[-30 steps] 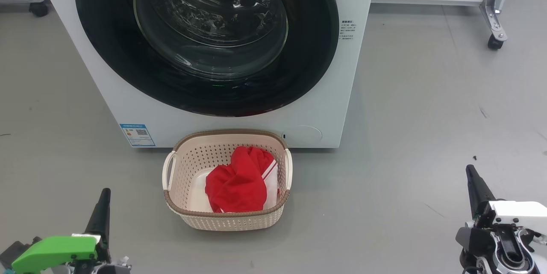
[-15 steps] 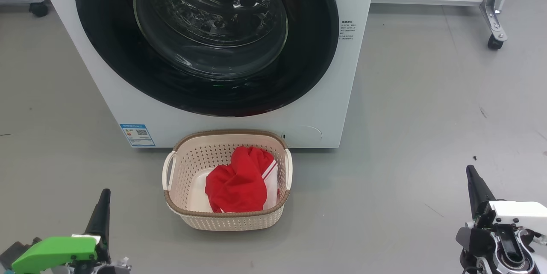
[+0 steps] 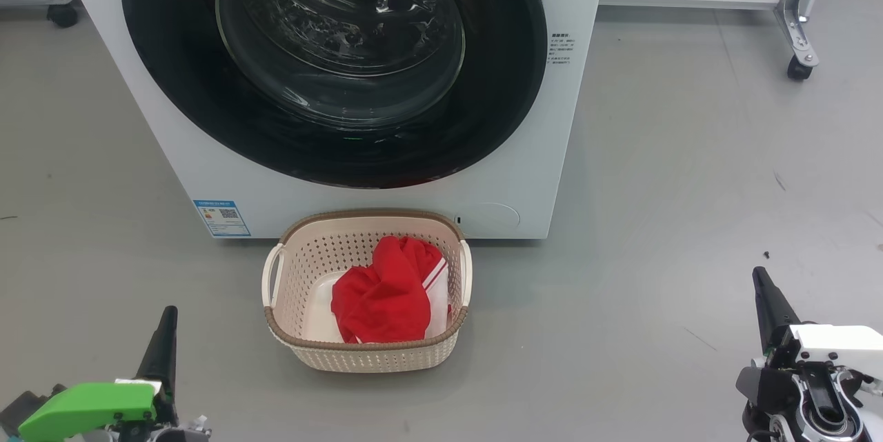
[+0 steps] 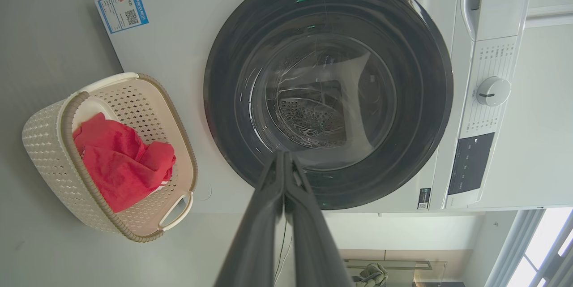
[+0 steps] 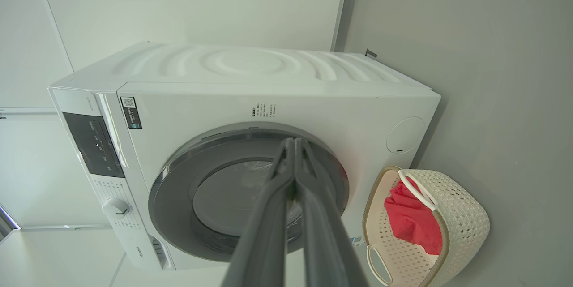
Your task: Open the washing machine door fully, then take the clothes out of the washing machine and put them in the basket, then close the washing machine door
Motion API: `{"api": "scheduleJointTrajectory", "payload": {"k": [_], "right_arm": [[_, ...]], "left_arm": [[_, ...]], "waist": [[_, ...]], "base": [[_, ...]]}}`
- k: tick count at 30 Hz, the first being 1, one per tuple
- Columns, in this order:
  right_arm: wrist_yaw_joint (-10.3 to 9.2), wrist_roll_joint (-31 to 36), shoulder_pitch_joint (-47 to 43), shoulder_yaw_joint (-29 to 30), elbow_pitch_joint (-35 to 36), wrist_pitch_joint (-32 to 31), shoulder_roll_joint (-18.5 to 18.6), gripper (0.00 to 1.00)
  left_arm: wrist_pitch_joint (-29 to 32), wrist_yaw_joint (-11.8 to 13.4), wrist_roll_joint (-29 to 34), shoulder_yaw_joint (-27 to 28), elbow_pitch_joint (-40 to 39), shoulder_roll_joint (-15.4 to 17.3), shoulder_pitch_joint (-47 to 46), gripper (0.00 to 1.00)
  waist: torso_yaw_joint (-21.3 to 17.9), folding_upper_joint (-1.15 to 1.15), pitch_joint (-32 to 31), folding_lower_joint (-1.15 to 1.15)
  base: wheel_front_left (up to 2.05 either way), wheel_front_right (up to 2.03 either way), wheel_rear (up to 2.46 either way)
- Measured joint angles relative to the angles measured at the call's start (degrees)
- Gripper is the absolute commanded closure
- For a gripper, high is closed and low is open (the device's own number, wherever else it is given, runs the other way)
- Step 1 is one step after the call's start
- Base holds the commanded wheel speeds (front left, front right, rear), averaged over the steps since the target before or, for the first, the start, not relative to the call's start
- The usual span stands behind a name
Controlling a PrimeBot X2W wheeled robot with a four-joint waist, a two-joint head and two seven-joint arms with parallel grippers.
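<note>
Three steps make up this job, and from where I sit all three look done. The washing machine door [image 3: 172, 83] lies flat against the front of the washing machine [image 3: 524, 118]. Its black rim sits flush all round in both wrist views, so I judge it closed. Through the glass bowl I make out bare perforated steel and no red, though reflections hide part of the drum. The clothes [image 3: 386, 297] lie bunched inside the basket [image 3: 365, 352], which stands on the grey floor [image 3: 690, 221] just in front of the machine, below the door and near the blue label sticker [image 3: 221, 217].

My left gripper [image 3: 169, 314] sits at the lower left of the head view with its two dark fingers pressed together and nothing between them. My right gripper [image 3: 759, 276] sits at the lower right, its fingers likewise together and holding nothing. Both are well apart from the basket and the machine.

Counting: one machine, one door, one basket with two side handles, two grippers. The clothes read as one red heap with a white stripe at its right edge. I cannot tell how many garments are folded into it.

I see nothing left to do. At most I would confirm that the door has latched, which these views cannot show.
</note>
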State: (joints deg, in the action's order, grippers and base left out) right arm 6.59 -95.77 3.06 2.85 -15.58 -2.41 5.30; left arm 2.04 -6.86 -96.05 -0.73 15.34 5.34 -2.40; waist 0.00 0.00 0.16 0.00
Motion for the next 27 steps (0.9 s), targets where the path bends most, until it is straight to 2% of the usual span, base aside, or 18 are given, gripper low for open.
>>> {"api": "scheduleJointTrajectory", "payload": {"k": [27], "right_arm": [[0.08, 0.0, 0.03, 0.18, -0.26, -0.07, -0.01, 1.0]], "left_arm": [[0.18, -0.02, 0.0, 0.19, 0.41, -0.02, -0.04, 1.0]], "waist": [[0.0, 0.0, -0.01, 0.0]], "base": [[0.0, 0.0, 0.0]]}}
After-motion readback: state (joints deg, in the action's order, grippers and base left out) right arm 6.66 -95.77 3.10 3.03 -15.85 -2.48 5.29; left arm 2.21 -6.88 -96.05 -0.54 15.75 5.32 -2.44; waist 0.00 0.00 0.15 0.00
